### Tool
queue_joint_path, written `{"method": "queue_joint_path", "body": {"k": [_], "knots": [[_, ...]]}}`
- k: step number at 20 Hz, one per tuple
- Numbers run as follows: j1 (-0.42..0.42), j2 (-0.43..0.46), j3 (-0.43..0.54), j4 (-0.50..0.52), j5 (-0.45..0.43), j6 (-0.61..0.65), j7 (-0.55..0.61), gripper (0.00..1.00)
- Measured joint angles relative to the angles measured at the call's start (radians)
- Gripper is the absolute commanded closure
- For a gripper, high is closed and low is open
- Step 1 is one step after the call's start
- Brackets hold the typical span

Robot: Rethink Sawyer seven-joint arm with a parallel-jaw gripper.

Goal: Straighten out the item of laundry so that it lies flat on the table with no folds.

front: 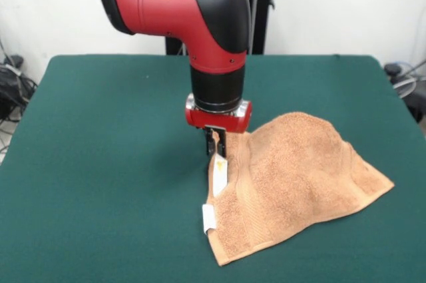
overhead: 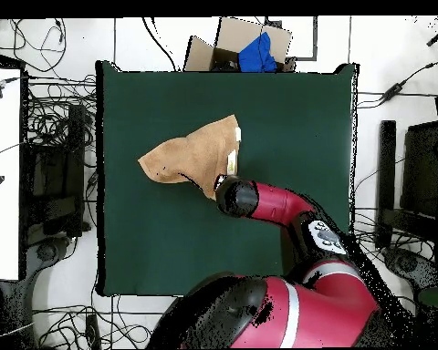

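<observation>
One towel [front: 293, 176] lies on the green table [front: 100, 163], toward the front view's right side, bunched rather than flat: its middle rises in a soft hump and its left edge is drawn upward toward the gripper [front: 216, 144]. Two small white tags [front: 208, 218] show along that lifted edge, one just under the fingers and one lower down near the cloth's near corner. The dark fingers appear pinched on the towel's upper left edge, clenched on the cloth. The red and black arm [front: 200, 3] comes down from above and hides the towel corner behind the wrist. In the overhead view the towel [overhead: 191, 155] sits near the table's middle, well clear of every edge. Off the table, a cardboard box [overhead: 250, 41] holding something blue stands beyond the far edge, and cables [overhead: 49, 118] lie tangled on the floor alongside.
</observation>
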Motion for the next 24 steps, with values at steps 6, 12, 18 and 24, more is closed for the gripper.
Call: {"method": "queue_joint_path", "body": {"k": [6,12,18,24], "knots": [[0.001,0.000,0.000,-0.004,-0.013,0.002,0.000,1.00],[0.003,0.000,0.001,-0.012,-0.027,0.012,0.000,1.00],[0.004,0.000,0.001,-0.016,-0.043,0.014,0.000,1.00],[0.003,0.001,0.003,-0.023,-0.046,0.027,0.000,1.00]]}}
